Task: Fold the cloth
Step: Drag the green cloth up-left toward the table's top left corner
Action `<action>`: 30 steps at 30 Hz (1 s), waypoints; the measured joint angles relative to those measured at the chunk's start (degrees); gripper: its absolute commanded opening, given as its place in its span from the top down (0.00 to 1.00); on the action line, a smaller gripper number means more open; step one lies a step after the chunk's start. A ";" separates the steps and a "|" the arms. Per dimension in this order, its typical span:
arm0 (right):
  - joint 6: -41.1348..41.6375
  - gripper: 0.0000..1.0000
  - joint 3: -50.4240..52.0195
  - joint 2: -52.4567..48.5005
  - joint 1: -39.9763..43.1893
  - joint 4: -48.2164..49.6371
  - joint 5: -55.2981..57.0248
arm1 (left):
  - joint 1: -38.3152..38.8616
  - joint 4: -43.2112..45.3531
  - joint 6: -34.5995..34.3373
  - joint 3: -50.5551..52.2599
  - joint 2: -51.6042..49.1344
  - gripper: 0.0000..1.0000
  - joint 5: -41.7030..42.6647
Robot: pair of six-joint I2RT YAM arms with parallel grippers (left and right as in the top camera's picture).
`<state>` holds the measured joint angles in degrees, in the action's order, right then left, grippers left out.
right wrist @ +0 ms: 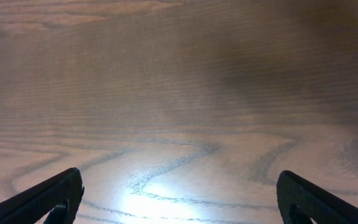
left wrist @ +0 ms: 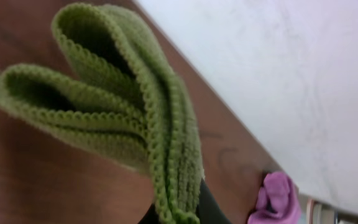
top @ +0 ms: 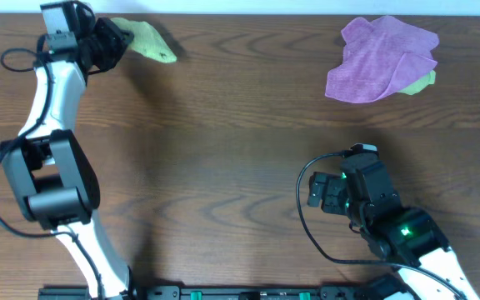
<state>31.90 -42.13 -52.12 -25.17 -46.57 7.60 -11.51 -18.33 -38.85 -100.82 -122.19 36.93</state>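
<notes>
Bright lime-green terry cloth (top: 146, 40) is at the far left of the brown wood-grain desk (top: 223, 133), close to the back edge, bunched into a small wad. Left jaws are clenched on one end of it, and the rest of the fabric sticks out to the right of them. In the left wrist view the lime-green cloth (left wrist: 135, 112) shows as several stacked layers with stitched edges, looping away from the jaws and pinched together at the bottom of the frame. Cannot tell if the free end touches the desk.

White-and-black left arm (top: 52, 108) reaches from the near left edge up to that back corner.

Right jaws are released, spread wide, nothing between them. The right wrist view has only bare desk (right wrist: 179, 74) under them. Right arm (top: 407, 233) sits at the near right, well apart from the lime-green cloth.

Crumpled purple cloth (top: 382, 58) lies at the far right of the desk, with a pale yellow-green scrap (top: 424, 82) peeking from its lower right edge. The purple cloth (left wrist: 277, 199) also shows small in the left wrist view.
</notes>
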 measured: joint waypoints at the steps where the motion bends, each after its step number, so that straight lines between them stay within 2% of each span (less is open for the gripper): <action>1: 0.00 0.01 0.00 0.02 -0.02 0.00 0.00 | -0.57 -2.45 0.59 -1.97 -1.05 0.95 0.76; 11: 0.15 0.01 0.00 0.00 0.00 0.02 0.00 | -7.43 -10.03 5.05 -5.73 -2.23 0.94 5.84; 22: 0.15 0.01 0.00 0.00 -0.02 0.02 0.00 | -7.06 -9.27 6.82 -5.73 -2.47 0.94 6.47; 30: 0.15 0.01 0.00 0.00 -0.02 0.02 0.00 | -7.02 -8.24 7.19 -5.84 -7.54 0.94 6.82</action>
<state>32.05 -42.13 -52.12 -25.19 -46.54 7.60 -18.52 -26.57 -31.66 -106.65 -129.73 43.75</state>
